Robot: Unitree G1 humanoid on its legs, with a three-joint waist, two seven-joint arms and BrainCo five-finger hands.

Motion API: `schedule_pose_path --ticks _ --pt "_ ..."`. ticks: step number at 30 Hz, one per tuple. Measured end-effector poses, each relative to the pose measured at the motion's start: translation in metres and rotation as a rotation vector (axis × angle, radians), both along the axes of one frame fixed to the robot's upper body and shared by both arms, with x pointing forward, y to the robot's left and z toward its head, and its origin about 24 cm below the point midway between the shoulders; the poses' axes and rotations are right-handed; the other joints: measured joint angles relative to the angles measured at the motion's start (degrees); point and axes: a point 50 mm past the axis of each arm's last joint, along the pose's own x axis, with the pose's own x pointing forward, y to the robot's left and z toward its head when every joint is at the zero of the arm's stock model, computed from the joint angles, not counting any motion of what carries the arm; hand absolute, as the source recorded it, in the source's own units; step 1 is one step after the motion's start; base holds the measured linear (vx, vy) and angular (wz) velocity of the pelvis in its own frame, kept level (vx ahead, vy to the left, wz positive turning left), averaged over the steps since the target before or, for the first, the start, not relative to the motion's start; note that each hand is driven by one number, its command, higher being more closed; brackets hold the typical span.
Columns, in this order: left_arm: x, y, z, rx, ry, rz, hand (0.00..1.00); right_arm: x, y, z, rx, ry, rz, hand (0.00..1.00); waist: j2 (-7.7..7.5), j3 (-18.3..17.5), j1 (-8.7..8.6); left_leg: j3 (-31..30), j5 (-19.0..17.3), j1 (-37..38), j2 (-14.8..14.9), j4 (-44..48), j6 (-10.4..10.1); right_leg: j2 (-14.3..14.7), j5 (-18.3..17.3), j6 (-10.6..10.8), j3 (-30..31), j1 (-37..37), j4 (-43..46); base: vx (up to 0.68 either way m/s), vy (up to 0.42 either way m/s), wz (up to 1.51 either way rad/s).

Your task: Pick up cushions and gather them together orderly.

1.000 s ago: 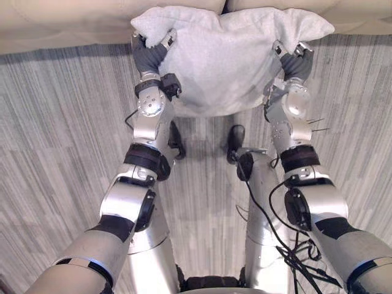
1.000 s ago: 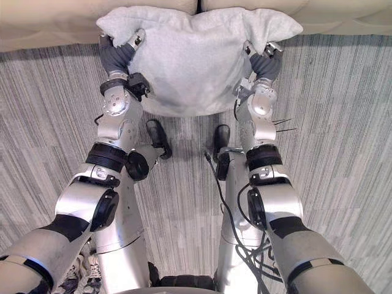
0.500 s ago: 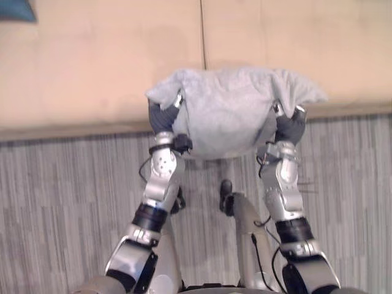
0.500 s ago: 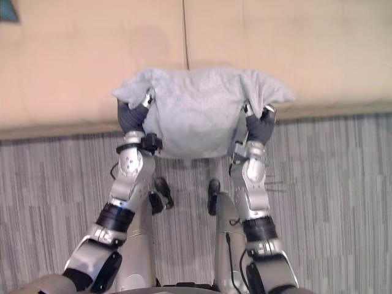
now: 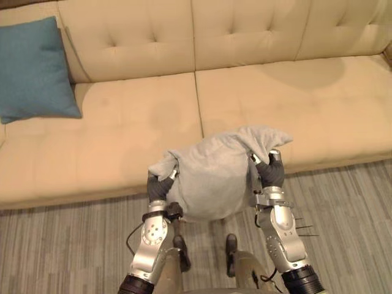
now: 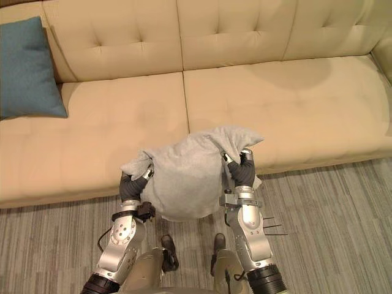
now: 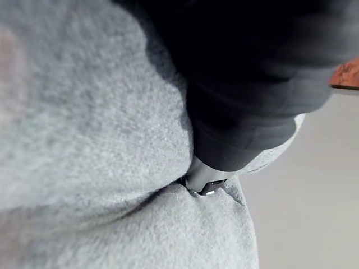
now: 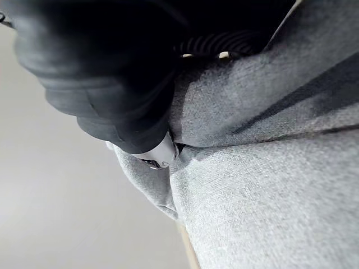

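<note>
Floor [image 5: 61, 245] nearest: grey striped, with no cushion lying on it. Above it the left hand [image 5: 158, 188] and right hand [image 5: 272, 173] clamp the grey cushion [image 5: 211, 177] from either side near its top corners, so it hangs off the floor between them, over the front edge of the sofa [image 5: 122, 122]. Two side grips look meant to keep a soft, floppy thing from folding or swinging. Both hands are closed on the fabric: each wrist view shows a silver tip dug into a crease of grey cloth, and the right corner is bunched up over that hand. The beige seat beyond is bare. The blue cushion [image 5: 33, 70] leans on the backrest at the far left end, well apart. Likely drop spot is beside it, which means carrying left.
</note>
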Motion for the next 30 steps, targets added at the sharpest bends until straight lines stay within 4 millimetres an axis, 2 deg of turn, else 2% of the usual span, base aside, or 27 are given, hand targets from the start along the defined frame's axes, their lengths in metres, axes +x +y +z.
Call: schedule_pose_path --ticks 1,2,3,4,5,7,8,9,10,11,12,13,14,15,16,17,18,20,21,22,23,24,25,26,30 --pt "-0.001 -0.001 -0.001 0.003 0.008 -0.005 1.0 0.0 0.0 -0.001 -0.006 0.004 -0.001 1.0 0.01 0.01 -0.03 0.05 -0.86 0.66 0.01 0.41 0.14 -0.22 -0.33 0.52 0.05 -0.65 2.84 0.06 0.072 -0.06" --pt "-0.004 0.0 -0.005 0.016 0.028 -0.016 1.0 0.001 -0.001 -0.005 -0.029 0.019 -0.003 1.0 -0.07 0.01 -0.46 0.09 -3.17 3.22 -0.59 1.24 0.77 -1.37 -0.29 1.13 -0.03 -2.91 12.28 0.05 0.044 -0.03" --pt "-0.005 0.0 -0.006 0.021 0.034 -0.015 1.0 0.001 -0.001 -0.006 -0.046 0.022 -0.003 1.0 -0.25 0.07 -0.68 -0.1 -3.92 4.32 -1.12 1.28 1.55 -2.34 0.66 1.11 -0.1 -4.29 16.59 0.1 0.063 0.04" --pt "-0.008 0.002 -0.009 0.026 0.045 -0.013 1.0 0.002 0.001 -0.01 -0.061 0.036 0.002 1.0 -0.2 -0.02 -1.34 -0.18 -4.75 5.84 -1.29 1.42 2.57 -3.13 0.11 -0.61 -0.51 -6.62 20.75 0.14 0.036 0.02" --pt "-0.008 0.003 -0.01 0.037 0.052 -0.015 1.0 0.001 0.002 -0.013 -0.067 0.05 0.009 1.0 -0.33 -0.44 -1.37 -0.27 -5.49 6.89 -1.31 1.35 2.27 -3.02 -2.1 -2.24 -1.16 -8.58 20.0 0.2 0.015 0.14" --pt "-0.008 0.006 -0.009 0.068 0.046 -0.02 1.0 0.001 0.003 -0.015 -0.085 0.057 0.026 1.0 -0.22 -0.88 -1.62 -1.19 -5.91 7.54 -1.38 0.12 1.79 -2.33 -1.36 -2.47 -2.25 -10.75 9.68 0.23 -0.035 0.25" --pt "-0.008 0.007 -0.01 0.076 0.053 -0.023 1.0 0.001 0.001 -0.016 -0.1 0.069 0.028 1.0 -0.18 -0.87 -1.78 -1.92 -5.89 8.65 -1.62 -1.13 1.09 -1.36 1.91 -2.72 -2.24 -10.98 0.76 0.33 -0.088 0.49" --pt "-0.009 0.006 -0.011 0.079 0.059 -0.028 1.0 0.0 -0.001 -0.019 -0.114 0.085 0.028 1.0 -1.01 -1.45 -2.18 -2.83 -5.67 10.04 -2.64 -2.14 -1.01 -0.95 7.68 -2.66 -1.79 -9.89 -9.0 0.37 -0.11 0.58" --pt "-0.009 0.005 -0.012 0.081 0.06 -0.034 1.0 -0.001 -0.001 -0.019 -0.124 0.088 0.026 1.0 -1.35 -1.64 -2.44 -3.57 -6.09 10.59 -3.13 -2.11 -1.76 -1.08 11.47 -3.42 -1.16 -9.59 -10.88 0.43 -0.182 0.77" --pt "-0.01 -0.002 -0.016 0.069 0.08 -0.051 1.0 -0.002 -0.007 -0.022 -0.157 0.098 0.019 1.0 0.78 -1.88 -2.99 -5.94 -7.07 11.56 -2.2 -1.78 -3.45 -0.32 15.11 -4.57 -1.37 -9.17 -8.5 0.47 -0.152 0.54" --pt "-0.013 -0.004 -0.02 0.064 0.1 -0.059 1.0 -0.004 -0.008 -0.024 -0.163 0.109 0.017 1.0 2.64 -3.0 -2.83 -7.16 -5.7 11.16 -0.28 -0.69 -5.89 0.69 13.18 -5.7 -2.91 -8.99 -7.39 0.47 -0.153 0.41" --pt "-0.013 -0.004 -0.021 0.065 0.102 -0.063 1.0 -0.004 -0.008 -0.024 -0.164 0.11 0.017 1.0 2.94 -3.19 -2.81 -7.79 -4.88 10.22 0.18 1.18 -7.19 0.9 12.57 -6.31 -3.59 -8.85 -7.1 0.62 -0.206 0.34" --pt "-0.01 -0.007 -0.019 0.064 0.09 -0.076 1.0 -0.004 -0.012 -0.023 -0.169 0.104 0.004 1.0 3.08 -3.26 -2.83 -9.65 0.78 3.45 2.93 15.58 -8.07 1.52 10.4 -7.26 -5.72 -6.05 -7.83 0.58 -0.244 0.38" --pt "-0.009 -0.009 -0.021 0.063 0.097 -0.092 1.0 -0.005 -0.012 -0.022 -0.167 0.1 0.0 1.0 3.13 -3.24 -2.13 -9.56 4.92 -1.15 5.84 26.73 -6.6 2.23 9.85 -8.0 -6.71 -1.43 -10.3 0.56 -0.228 0.34" --pt "-0.009 -0.009 -0.022 0.062 0.101 -0.094 1.0 -0.005 -0.012 -0.021 -0.165 0.097 -0.001 1.0 3.1 -3.22 -1.78 -9.31 4.66 -1.94 6.41 29.23 -6.52 2.36 9.8 -8.07 -6.81 0.25 -11.2 0.35 -0.092 0.05" --pt "-0.009 -0.011 -0.022 0.055 0.1 -0.101 1.0 -0.009 -0.013 -0.014 -0.154 0.067 -0.006 1.0 3.18 -3.3 -1.09 -8.14 3.75 -3.93 7.05 32.1 -5.43 2.28 9.79 -8.08 -7.08 2.86 -13.09 0.3 -0.036 0.02" --pt "-0.009 -0.012 -0.019 0.051 0.082 -0.117 1.0 -0.012 -0.011 0.0 -0.134 0.005 -0.003 1.0 3.32 -3.4 -0.9 -6.56 2.7 -6.68 6.99 31.1 -3.73 1.71 9.8 -8.07 -7.25 4.37 -14.98 0.28 -0.002 0.02" --pt "-0.006 -0.014 -0.016 0.051 0.066 -0.131 1.0 -0.012 -0.008 0.013 -0.116 -0.058 0.001 1.0 3.47 -3.49 -0.33 -5.65 2.16 -9.36 6.77 26.09 -2.87 1.32 9.82 -8.03 -7.07 4.6 -16.32 0.21 0.085 -0.1" --pt "-0.005 -0.016 -0.015 0.052 0.06 -0.146 1.0 -0.01 -0.007 0.018 -0.115 -0.085 -0.001 1.0 3.54 -3.52 -0.02 -5.81 2.76 -9.68 6.01 18.4 -3.0 1.2 10.07 -7.65 -6.93 4.6 -16.87 0.2 0.172 -0.31" --pt "-0.005 -0.021 -0.014 0.043 0.058 -0.16 1.0 -0.008 -0.01 0.021 -0.12 -0.098 -0.014 1.0 4.86 -4.17 0.21 -5.94 10.43 -8.73 5.75 5.89 -3.41 2.28 10.05 -5.91 -6.46 4.74 -17.67 0.16 0.177 -0.28" --pt "-0.005 -0.022 -0.014 0.043 0.057 -0.165 1.0 -0.008 -0.011 0.021 -0.118 -0.096 -0.022 1.0 5.17 -4.43 0.24 -6.01 8.61 -8.16 5.74 4.46 -3.64 2.76 9.84 -5.0 -6.1 4.97 -18.21 0.16 0.202 -0.09" --pt "-0.002 -0.023 -0.012 0.049 0.047 -0.172 1.0 -0.006 -0.011 0.019 -0.103 -0.089 -0.034 1.0 4.67 -4.46 -0.15 -6.17 7.7 -6.47 4.54 0.05 -3.87 2.31 10.28 -4.39 -5.85 4.83 -19.02 0.12 0.166 0.15" --pt "0.0 -0.021 -0.01 0.061 0.039 -0.175 1.0 -0.006 -0.009 0.019 -0.084 -0.087 -0.041 1.0 3.48 -4.56 -0.64 -5.71 8.73 -5.68 2.67 -3.09 -2.92 0.95 10.57 -3.95 -5.29 4.13 -19.35 0.13 0.219 0.24" --pt "0.001 -0.019 -0.01 0.072 0.037 -0.175 1.0 -0.004 -0.006 0.02 -0.071 -0.088 -0.039 1.0 3.09 -4.54 -0.61 -4.85 9.8 -4.83 1.0 -5.63 -2.17 -0.39 10.78 -3.62 -4.59 3.79 -19.68 0.07 0.16 0.1" --pt "0.005 -0.016 -0.004 0.116 0.006 -0.175 1.0 0.012 0.003 0.024 -0.102 -0.1 -0.023 1.0 3.09 -4.54 -0.1 -2.35 10.18 -4.39 -0.45 -7.81 -1.6 -1.34 12.23 -3.08 -0.66 2.68 -21.71 0.03 0.108 -0.25"
